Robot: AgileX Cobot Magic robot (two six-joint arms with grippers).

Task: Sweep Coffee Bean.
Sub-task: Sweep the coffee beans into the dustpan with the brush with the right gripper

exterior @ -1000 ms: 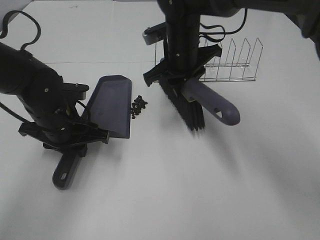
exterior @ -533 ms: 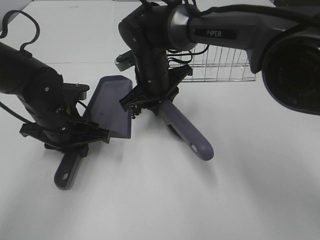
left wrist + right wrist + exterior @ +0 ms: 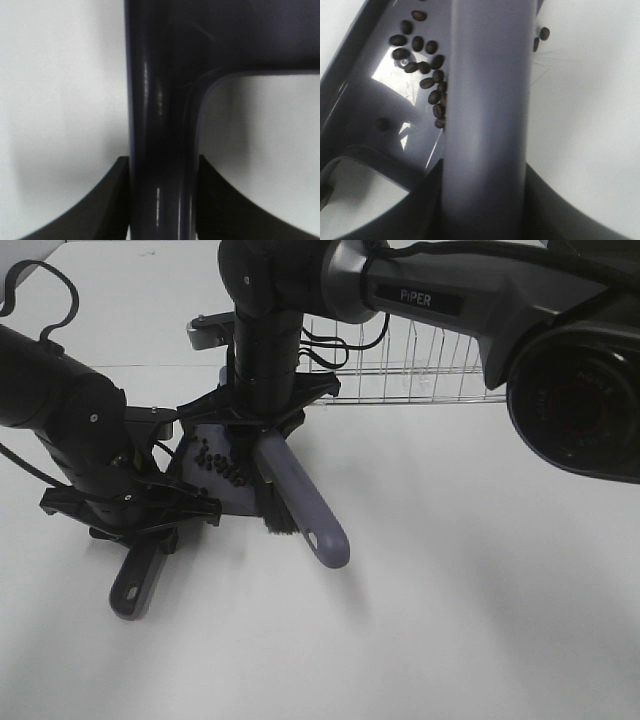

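Left gripper [image 3: 148,525]: we see its two dark jaws pressed against either side of the dustpan's stem in the left wrist view [image 3: 162,200], clamped on it.
Dustpan [image 3: 133,585]: one, purple-grey; its handle runs out behind the left gripper and its pan lies just ahead of it, flat on the table.
Right gripper [image 3: 262,425]: we see it closed on the brush handle, one jaw on each side in the right wrist view [image 3: 482,210].
Brush [image 3: 300,500]: one, grey handle slanting away below the right gripper, black bristles down at the pan's open edge.
Coffee bean [image 3: 425,70]: we count about fifteen inside the pan, bunched right against the brush handle beneath the right gripper; two more lie on the table on the handle's far side. The handle may hide others.
Wire rack [image 3: 420,370]: one, standing behind the right gripper, apart from the pan.
Table [image 3: 480,620]: one white surface under both grippers.
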